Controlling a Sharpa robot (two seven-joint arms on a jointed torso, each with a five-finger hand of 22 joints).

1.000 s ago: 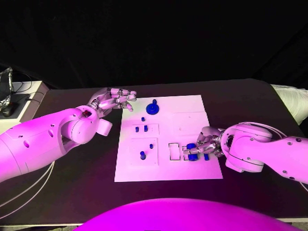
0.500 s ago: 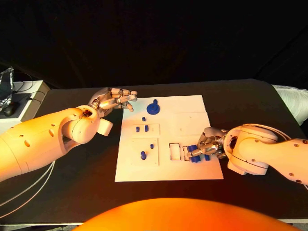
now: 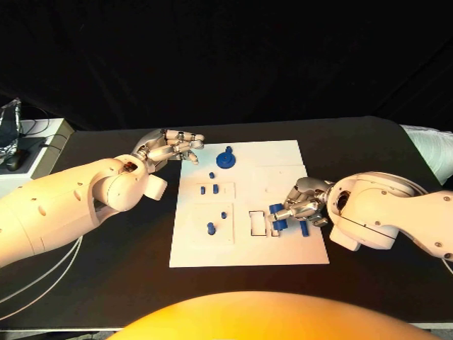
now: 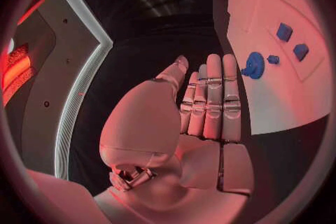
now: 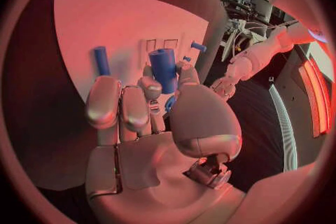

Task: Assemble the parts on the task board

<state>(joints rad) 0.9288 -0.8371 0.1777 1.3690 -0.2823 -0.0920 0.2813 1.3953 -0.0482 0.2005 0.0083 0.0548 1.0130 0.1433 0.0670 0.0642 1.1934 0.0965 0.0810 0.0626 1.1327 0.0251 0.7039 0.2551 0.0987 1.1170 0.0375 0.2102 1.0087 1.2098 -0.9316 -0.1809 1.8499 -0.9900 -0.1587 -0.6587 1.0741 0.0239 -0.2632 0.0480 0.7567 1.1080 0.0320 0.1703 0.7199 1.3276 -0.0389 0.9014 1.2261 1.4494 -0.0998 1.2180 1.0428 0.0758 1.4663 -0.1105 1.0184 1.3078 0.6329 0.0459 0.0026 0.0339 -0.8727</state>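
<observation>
Insertion step in hand, judging by the layout: right hand is gripping a blue cylinder over the near right part of the white board, just beside a rectangular slot. To do it well, I'd say the cylinder is needing to stay on its side and line up over its hole before any downward push; tilting would likely be jamming it. Going slow, letting the fingers guide rather than force.

Right hand: fingers are curling around the cylinder, thumb pressing one side, other fingers the opposite side, so it is closed on the part, not spread. A second blue peg is lying on the board just beside the fingers, apart from the held piece.

Further out, mid-board, small blue pieces are sitting in the left panels: two pegs near, a pair beyond. A blue gear is lying toward the far edge.

Left hand is hovering at the board's far left corner over the black counter, holding nothing; fingers are lying straight and side by side in the wrist view, not touching any part.
</observation>
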